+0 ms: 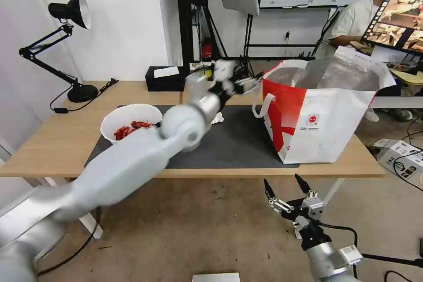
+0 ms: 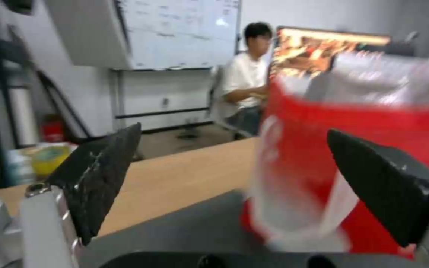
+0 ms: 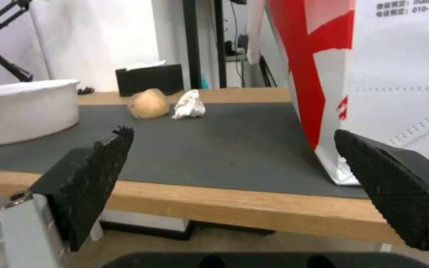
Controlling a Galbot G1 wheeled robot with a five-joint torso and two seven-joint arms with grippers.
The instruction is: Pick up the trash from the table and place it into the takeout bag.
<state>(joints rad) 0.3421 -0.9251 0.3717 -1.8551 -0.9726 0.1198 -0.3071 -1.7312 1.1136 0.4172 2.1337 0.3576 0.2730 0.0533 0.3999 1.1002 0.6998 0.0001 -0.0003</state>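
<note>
The takeout bag [image 1: 326,114] stands open on the right end of the table [image 1: 53,145], its foil lining showing. My left arm reaches across the dark mat [image 1: 238,141], and my left gripper [image 1: 247,83] hangs open and empty just beside the bag's red side [image 2: 353,126]. Trash lies on the mat: a white bowl of red shells [image 1: 131,122], a crumpled white tissue [image 1: 217,118] and a round beige lump [image 3: 148,103]. My right gripper [image 1: 286,187] is open and empty, low in front of the table's near edge, facing the tissue [image 3: 188,105] and the bowl [image 3: 26,108].
A black tissue box [image 1: 165,78] sits at the table's back edge, and a black desk lamp [image 1: 72,44] stands at the back left. Stands and cables crowd the floor behind the table. A grey box with cables [image 1: 403,158] lies on the floor to the right.
</note>
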